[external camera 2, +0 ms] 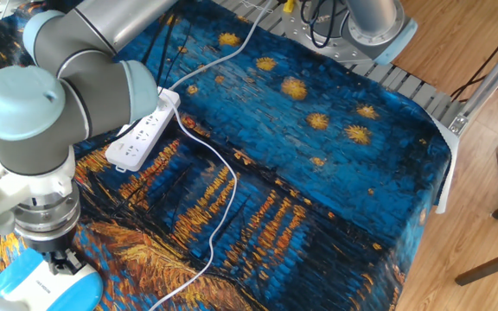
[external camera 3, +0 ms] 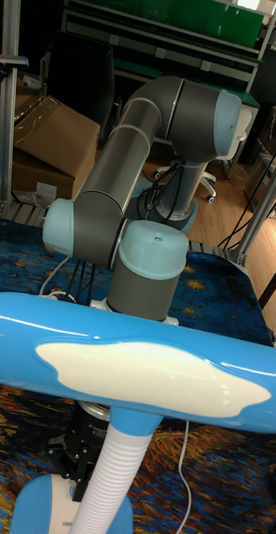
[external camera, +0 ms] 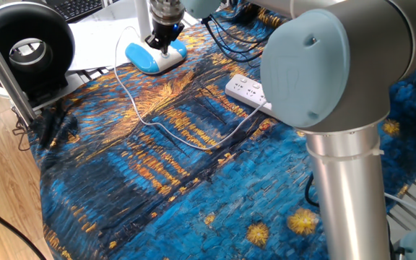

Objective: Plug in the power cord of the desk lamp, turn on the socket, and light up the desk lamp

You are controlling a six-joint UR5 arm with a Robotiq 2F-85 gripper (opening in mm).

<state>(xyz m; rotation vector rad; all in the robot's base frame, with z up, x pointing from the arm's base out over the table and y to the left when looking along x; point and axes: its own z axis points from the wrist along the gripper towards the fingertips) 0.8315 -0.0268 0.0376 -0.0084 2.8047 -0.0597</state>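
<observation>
Arm (external camera 2: 85, 52) is showing brushed silver tube links joined by fat dark grey joint housings, each wearing a rounded pale blue-grey end cap. One cap (external camera: 316, 58) is carrying a faint embossed shield-like logo. Wrist section (external camera 2: 46, 216) is looking like a ribbed silver ring stack, narrowing to a small black gripper (external camera: 163, 37) with dark fingers. Black cables (external camera 2: 322, 26) are looping beside the arm's silver base column (external camera 2: 372, 13), above its pale blue base piece.

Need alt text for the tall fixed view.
A desk lamp with a light-blue head and a white ribbed stem fills the foreground. Behind it the grey robot arm bends down toward the lamp's base on a blue-and-gold patterned tablecloth.
</observation>
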